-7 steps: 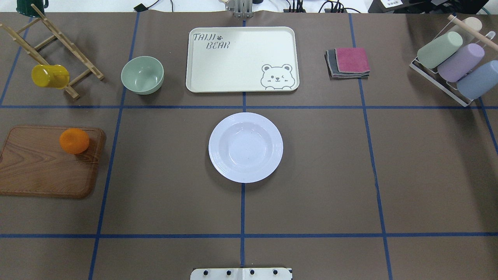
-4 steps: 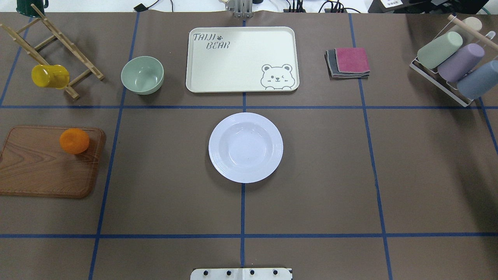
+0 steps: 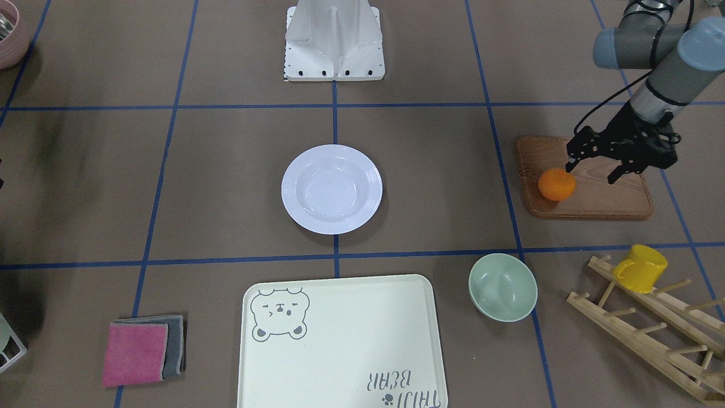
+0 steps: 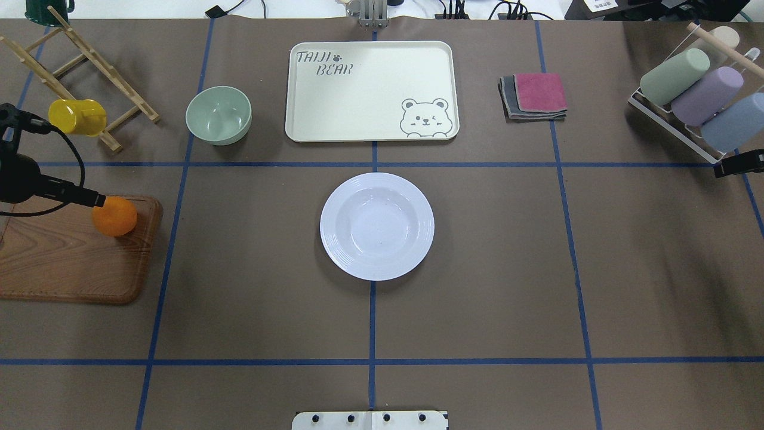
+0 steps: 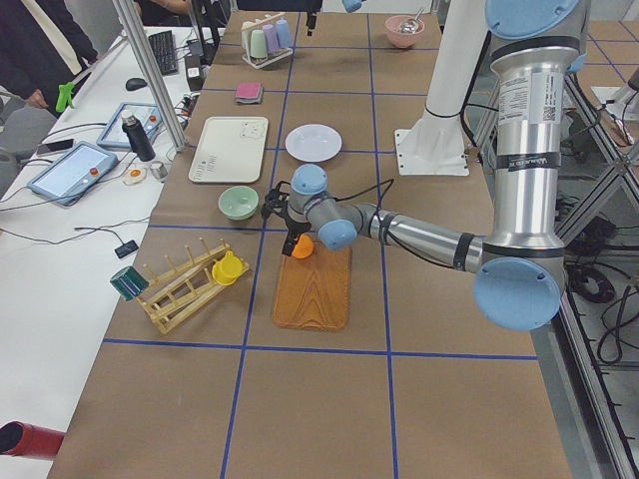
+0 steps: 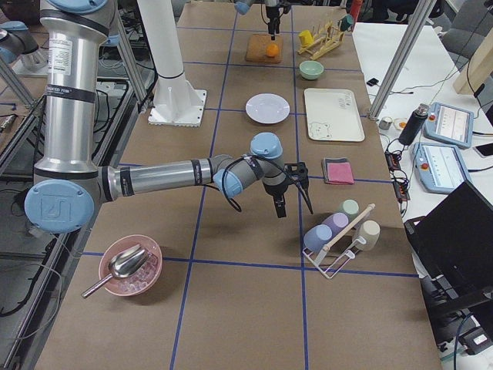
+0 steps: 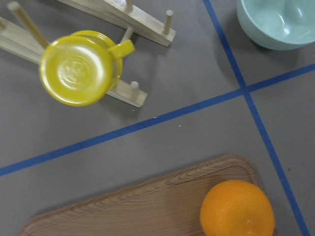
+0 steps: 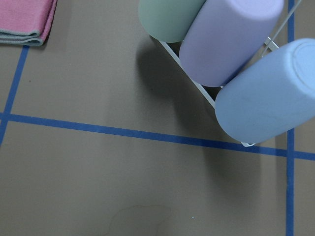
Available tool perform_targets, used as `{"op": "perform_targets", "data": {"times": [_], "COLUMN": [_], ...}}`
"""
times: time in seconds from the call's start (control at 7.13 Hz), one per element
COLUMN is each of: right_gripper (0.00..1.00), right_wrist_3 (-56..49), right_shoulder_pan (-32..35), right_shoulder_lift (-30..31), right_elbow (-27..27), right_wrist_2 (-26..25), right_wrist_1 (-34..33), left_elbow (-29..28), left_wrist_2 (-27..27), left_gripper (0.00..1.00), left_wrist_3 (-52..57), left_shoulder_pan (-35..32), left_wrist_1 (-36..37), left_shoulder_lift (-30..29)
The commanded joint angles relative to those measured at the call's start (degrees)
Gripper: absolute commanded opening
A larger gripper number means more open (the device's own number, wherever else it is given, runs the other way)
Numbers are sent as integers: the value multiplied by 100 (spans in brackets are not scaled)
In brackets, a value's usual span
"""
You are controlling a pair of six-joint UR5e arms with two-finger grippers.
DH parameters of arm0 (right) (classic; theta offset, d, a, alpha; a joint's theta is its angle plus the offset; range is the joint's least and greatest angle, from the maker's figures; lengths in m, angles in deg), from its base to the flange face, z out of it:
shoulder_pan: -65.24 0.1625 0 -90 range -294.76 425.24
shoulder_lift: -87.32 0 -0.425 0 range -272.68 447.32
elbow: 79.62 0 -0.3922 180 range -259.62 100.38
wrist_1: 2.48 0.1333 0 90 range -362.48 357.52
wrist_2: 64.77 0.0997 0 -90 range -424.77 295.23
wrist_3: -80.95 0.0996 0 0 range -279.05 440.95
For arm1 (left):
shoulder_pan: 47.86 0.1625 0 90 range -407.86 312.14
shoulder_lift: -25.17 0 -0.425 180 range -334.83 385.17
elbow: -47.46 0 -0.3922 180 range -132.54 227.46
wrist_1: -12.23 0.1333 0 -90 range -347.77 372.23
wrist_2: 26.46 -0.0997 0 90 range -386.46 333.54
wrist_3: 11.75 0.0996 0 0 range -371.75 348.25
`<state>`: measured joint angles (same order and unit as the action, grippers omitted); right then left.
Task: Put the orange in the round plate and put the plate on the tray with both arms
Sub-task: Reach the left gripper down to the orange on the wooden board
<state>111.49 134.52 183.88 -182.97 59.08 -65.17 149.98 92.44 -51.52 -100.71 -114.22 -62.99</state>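
Note:
The orange [image 3: 556, 185] sits on the corner of a brown wooden board [image 3: 600, 201], and shows close up in the left wrist view [image 7: 237, 209]. My left gripper [image 3: 590, 173] hovers open just above and beside it, holding nothing. The white round plate [image 4: 377, 226] lies empty at the table's middle. Beyond it rests the cream bear tray [image 4: 370, 89], also empty. My right gripper [image 6: 294, 212] hangs open over bare table near the cup rack, far from the plate. Only its tip [image 4: 739, 164] shows at the overhead view's right edge.
A pale-green bowl [image 4: 218, 114] stands left of the tray. A yellow mug [image 4: 76, 116] hangs on a wooden rack [image 4: 89, 65]. Folded pink and grey cloths [image 4: 534, 95] lie right of the tray. A wire rack with pastel cups [image 4: 692, 95] fills the far right.
My left gripper has come into the overhead view from the left edge, over the board beside the orange. The right gripper's tip has appeared at the right edge. Objects have not moved.

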Motion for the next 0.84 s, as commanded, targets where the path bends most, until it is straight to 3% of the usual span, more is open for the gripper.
{"op": "perform_targets", "data": {"times": [0.0, 0.42, 0.7], "right_gripper": [100, 100, 100], "right_wrist_3": [22, 13, 13], "right_shoulder_pan": [-10, -10, -10], "right_shoulder_lift": [12, 12, 12], "right_elbow": [-10, -1, 7], "right_wrist_2": [-19, -27, -80], "right_wrist_1": [2, 2, 2], "left_elbow": [-39, -188, -215], "left_wrist_2": [-542, -1007, -1009], "left_gripper": [99, 99, 98], "left_wrist_3": [-277, -356, -356], "left_shoulder_pan": [451, 776, 838], "left_wrist_1": [-30, -30, -38], "left_shoulder_lift": [-35, -34, -35]}}
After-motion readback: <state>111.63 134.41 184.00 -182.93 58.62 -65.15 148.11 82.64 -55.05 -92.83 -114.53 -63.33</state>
